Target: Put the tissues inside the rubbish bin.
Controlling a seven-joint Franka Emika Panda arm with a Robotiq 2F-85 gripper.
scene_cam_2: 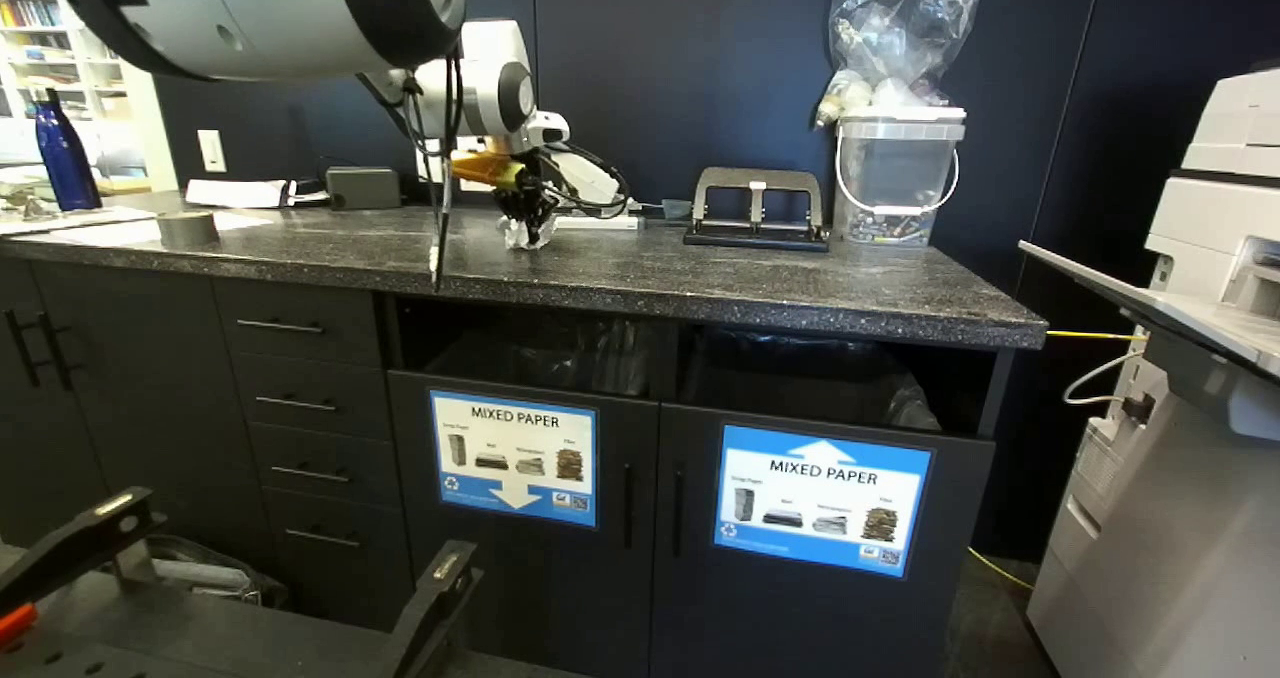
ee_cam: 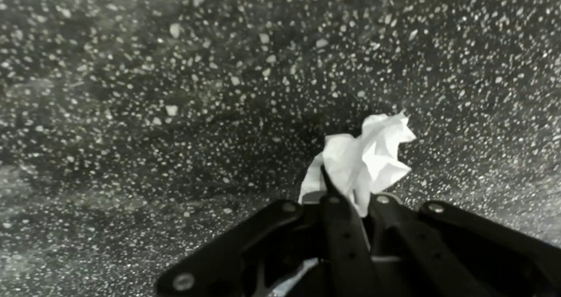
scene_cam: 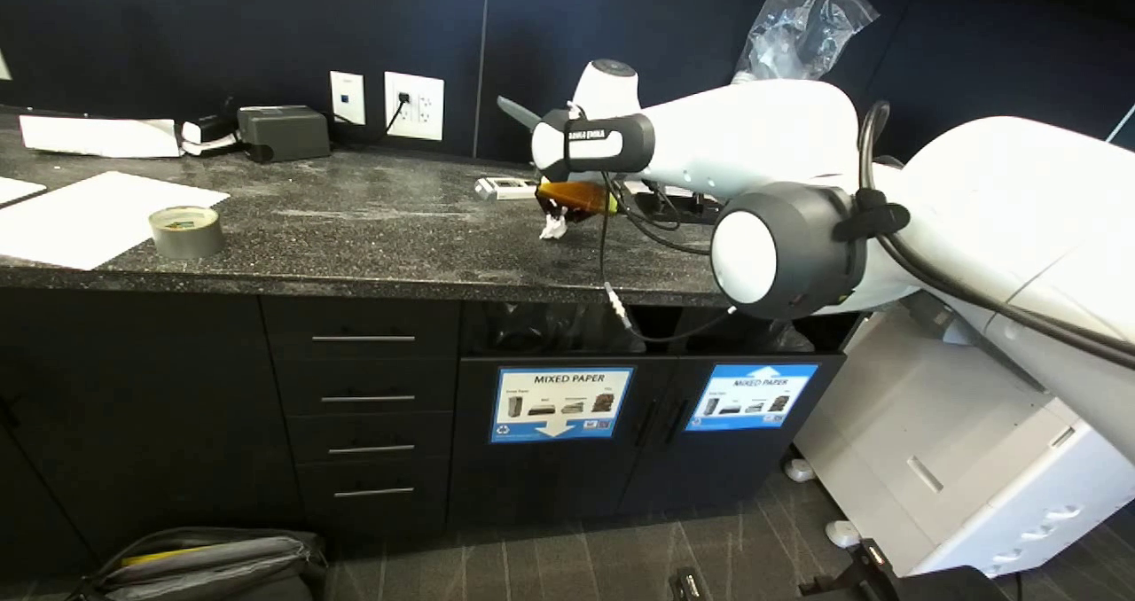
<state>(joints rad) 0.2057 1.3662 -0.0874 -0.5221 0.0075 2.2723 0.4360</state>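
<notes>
A crumpled white tissue (ee_cam: 368, 157) sticks out from between the fingers of my gripper (ee_cam: 356, 196) in the wrist view. The fingers are close together and pinch it. In both exterior views the tissue (scene_cam: 553, 226) (scene_cam_2: 528, 234) is at the tips of my gripper (scene_cam: 567, 213) (scene_cam_2: 530, 203), low at the dark speckled counter (scene_cam_2: 620, 268). I cannot tell whether it touches the counter. No other tissue shows clearly. Bins with plastic liners (scene_cam_2: 615, 353) (scene_cam_2: 790, 343) sit in two cabinet openings below the counter, behind doors with MIXED PAPER signs. Their insides are mostly hidden.
A hole punch (scene_cam_2: 757, 220) and a clear bucket (scene_cam_2: 895, 178) stand to the right on the counter. A white box-like device (scene_cam: 505, 188) lies behind the gripper. A tape roll (scene_cam: 187, 233) and flat paper sheets (scene_cam: 89, 220) lie left. The counter's front edge (scene_cam_2: 760, 308) overhangs the openings.
</notes>
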